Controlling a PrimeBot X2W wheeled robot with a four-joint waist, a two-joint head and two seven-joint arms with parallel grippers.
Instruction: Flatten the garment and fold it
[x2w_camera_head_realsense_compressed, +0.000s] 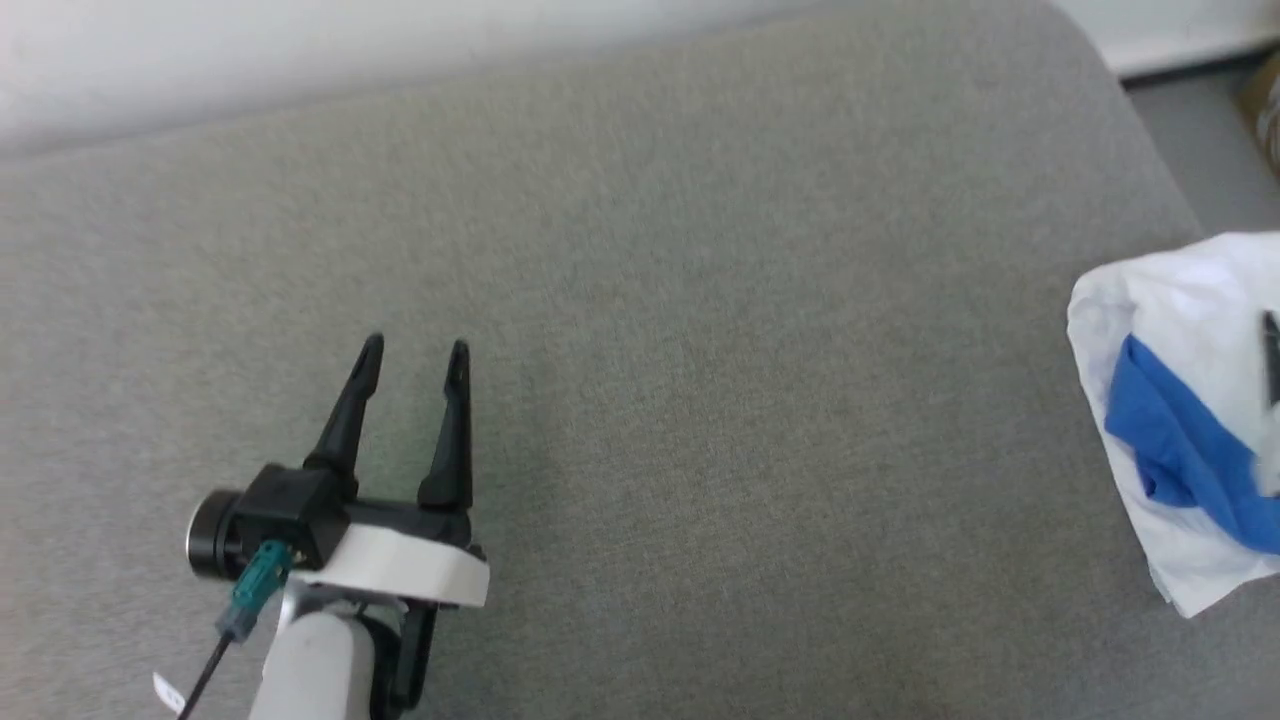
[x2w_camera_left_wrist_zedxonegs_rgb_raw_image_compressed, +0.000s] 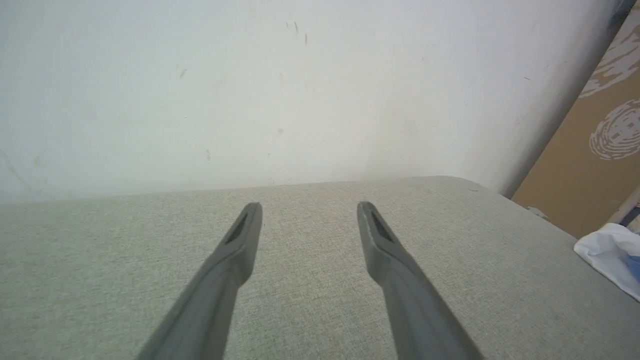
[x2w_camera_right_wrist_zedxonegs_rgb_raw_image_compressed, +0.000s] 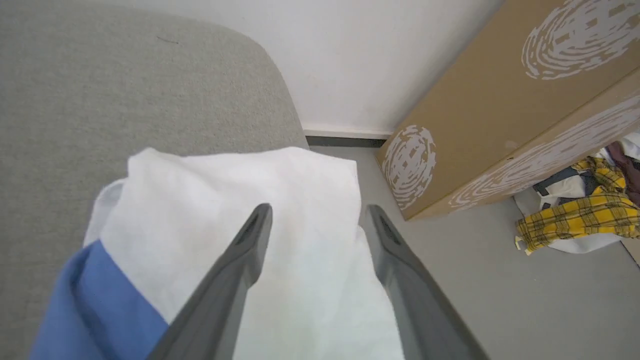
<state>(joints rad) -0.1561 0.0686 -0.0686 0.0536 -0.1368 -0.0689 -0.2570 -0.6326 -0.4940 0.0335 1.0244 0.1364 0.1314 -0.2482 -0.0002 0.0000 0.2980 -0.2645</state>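
The garment (x2w_camera_head_realsense_compressed: 1180, 400) lies as a folded bundle at the right edge of the grey cloth-covered surface (x2w_camera_head_realsense_compressed: 700, 300), white with a blue sleeve showing at its lower side. In the right wrist view the garment (x2w_camera_right_wrist_zedxonegs_rgb_raw_image_compressed: 210, 210) lies under my right gripper (x2w_camera_right_wrist_zedxonegs_rgb_raw_image_compressed: 319, 210), whose fingers stand apart over the white cloth with nothing pinched between them. A dark sliver of a right fingertip (x2w_camera_head_realsense_compressed: 1270, 355) shows over the bundle. My left gripper (x2w_camera_head_realsense_compressed: 415, 348) hovers open over the bare surface at the lower left, far from the garment. A corner of the garment (x2w_camera_left_wrist_zedxonegs_rgb_raw_image_compressed: 607, 252) shows past my open left gripper (x2w_camera_left_wrist_zedxonegs_rgb_raw_image_compressed: 310, 207).
A white wall runs along the far edge of the surface. Off its right end stand a brown cardboard box (x2w_camera_right_wrist_zedxonegs_rgb_raw_image_compressed: 500, 100) with white prints and a heap of clothes with a yellow plaid piece (x2w_camera_right_wrist_zedxonegs_rgb_raw_image_compressed: 580, 215) on the grey floor (x2w_camera_right_wrist_zedxonegs_rgb_raw_image_compressed: 525, 300).
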